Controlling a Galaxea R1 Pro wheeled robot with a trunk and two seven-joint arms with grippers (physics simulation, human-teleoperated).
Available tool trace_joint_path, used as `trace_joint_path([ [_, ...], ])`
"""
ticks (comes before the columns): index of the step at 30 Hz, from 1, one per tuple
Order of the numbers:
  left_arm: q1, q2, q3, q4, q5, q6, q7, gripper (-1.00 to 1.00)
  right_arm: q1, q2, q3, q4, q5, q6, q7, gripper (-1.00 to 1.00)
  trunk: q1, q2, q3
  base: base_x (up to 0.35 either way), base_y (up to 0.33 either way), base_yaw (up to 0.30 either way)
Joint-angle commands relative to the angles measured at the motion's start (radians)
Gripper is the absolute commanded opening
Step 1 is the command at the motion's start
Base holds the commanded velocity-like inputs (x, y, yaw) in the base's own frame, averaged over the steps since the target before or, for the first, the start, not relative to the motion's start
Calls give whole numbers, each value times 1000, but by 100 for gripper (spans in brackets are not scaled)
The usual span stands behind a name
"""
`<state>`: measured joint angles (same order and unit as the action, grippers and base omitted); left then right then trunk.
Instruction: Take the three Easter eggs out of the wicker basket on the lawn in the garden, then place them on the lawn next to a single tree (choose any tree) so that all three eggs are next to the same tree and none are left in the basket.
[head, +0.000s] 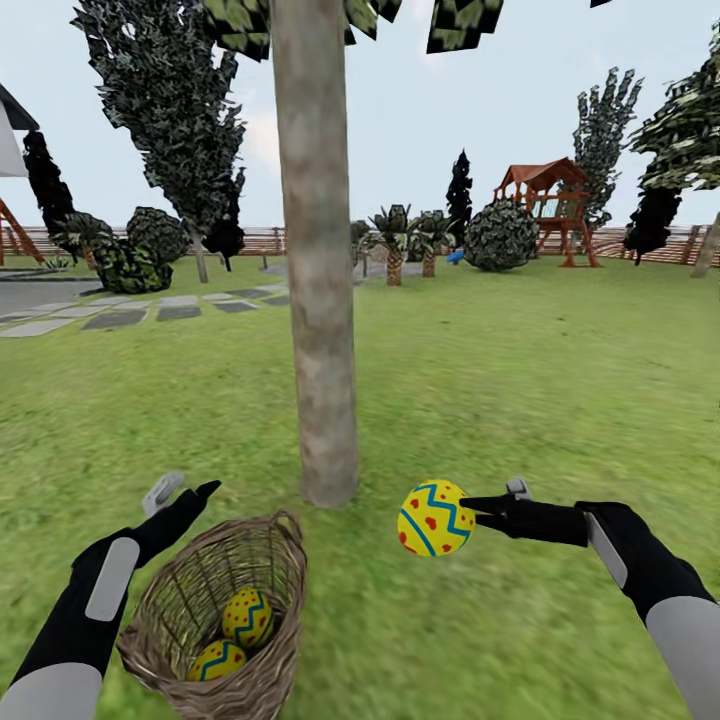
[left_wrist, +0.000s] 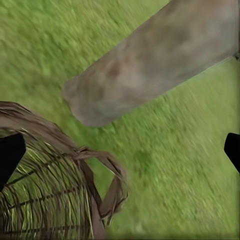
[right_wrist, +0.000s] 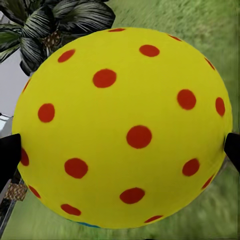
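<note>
With your right claw (head: 470, 518) grasping one egg (head: 434, 518) just right of the tree (head: 320, 300), lower it gently onto the lawn (head: 520, 400) before releasing; your left claw (head: 185, 492) hangs released beside the basket (head: 215, 620), which holds two eggs (head: 235, 635).

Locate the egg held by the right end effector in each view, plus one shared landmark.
Head view: held egg at lower centre-right, just right of the tree trunk base, gripped by the right end effector.
Left wrist view: not in it; trunk and wicker basket rim are.
Right wrist view: held egg dominates the centre, between the fingers.
Shared landmark: the lawn in all three; the trunk links head and left wrist views.
</note>
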<state>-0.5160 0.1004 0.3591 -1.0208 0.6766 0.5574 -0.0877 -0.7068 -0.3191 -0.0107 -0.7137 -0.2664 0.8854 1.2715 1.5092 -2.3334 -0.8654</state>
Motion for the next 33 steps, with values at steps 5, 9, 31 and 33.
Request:
trace_joint_path([
  [5,-1,-2,3,0,2,4,-3,100,0,0,0,1,-4,6,-5,-100,0,0,-1,0,-289,61],
  [9,-1,-3,2,3,2,1,-3,100,0,0,0,2,-4,6,-9,-100,0,0,-1,0,-291,272],
  [31,0,-5,1,5,1,-1,-4,100,0,0,-1,30,-2,6,-11,-100,0,0,-1,16,-208,292],
  [33,0,-5,1,5,1,-1,-4,100,0,0,-2,32,-1,5,-22,-100,0,0,-1,96,-317,293],
])
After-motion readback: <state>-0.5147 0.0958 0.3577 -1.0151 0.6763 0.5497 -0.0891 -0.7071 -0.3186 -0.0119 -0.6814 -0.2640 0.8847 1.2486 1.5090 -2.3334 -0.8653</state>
